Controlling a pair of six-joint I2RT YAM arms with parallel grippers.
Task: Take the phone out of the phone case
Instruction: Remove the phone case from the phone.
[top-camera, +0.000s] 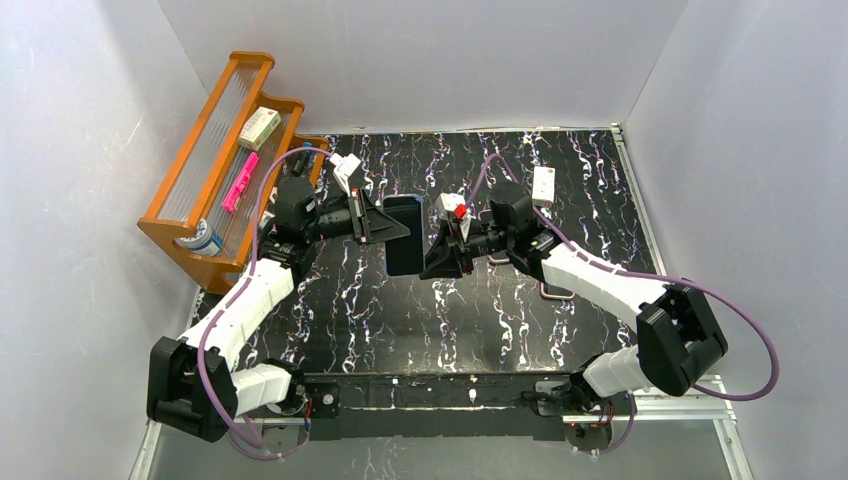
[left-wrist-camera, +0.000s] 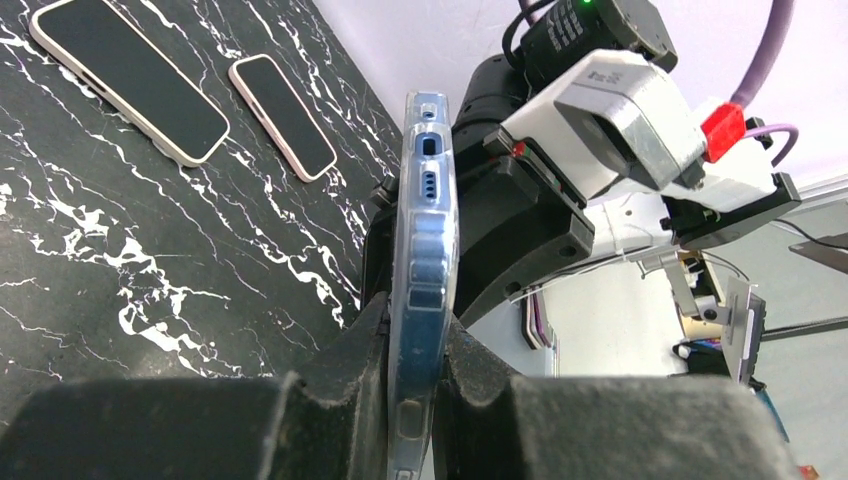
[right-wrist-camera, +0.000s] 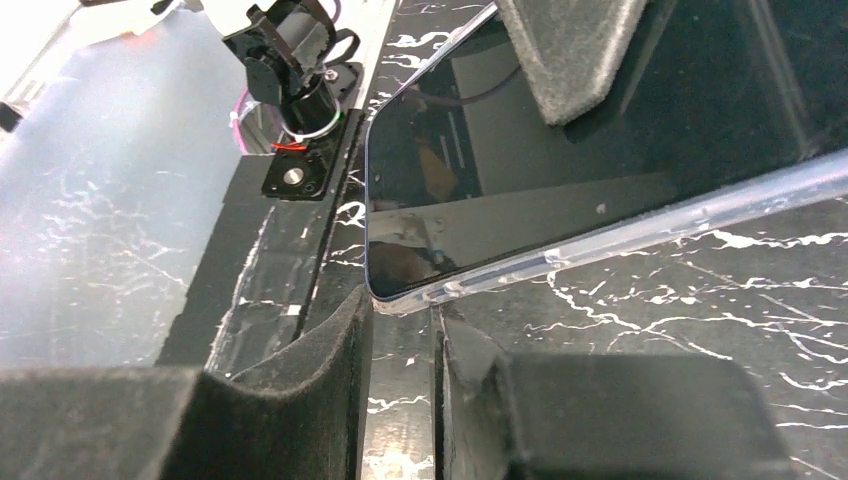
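The phone (top-camera: 405, 235) has a dark screen and sits in a clear phone case (left-wrist-camera: 425, 200). It is held up off the black marbled table between the two arms. My left gripper (left-wrist-camera: 415, 370) is shut on it, with both fingers pressed on the case's faces; in the left wrist view I see the case edge-on. In the top view the left gripper (top-camera: 396, 227) holds the phone's left side. My right gripper (top-camera: 433, 255) is at its right side. In the right wrist view the right gripper (right-wrist-camera: 405, 305) stands narrow, its fingertips (right-wrist-camera: 372, 300) pinching a corner of the phone case (right-wrist-camera: 650, 225), with the screen (right-wrist-camera: 480, 170) above.
Two more phones (left-wrist-camera: 130, 80) (left-wrist-camera: 283, 115) lie flat on the table beyond the left gripper. One phone (top-camera: 558, 291) shows under the right arm and a white device (top-camera: 544, 185) lies at the back right. A wooden rack (top-camera: 225, 160) with small items stands at the back left.
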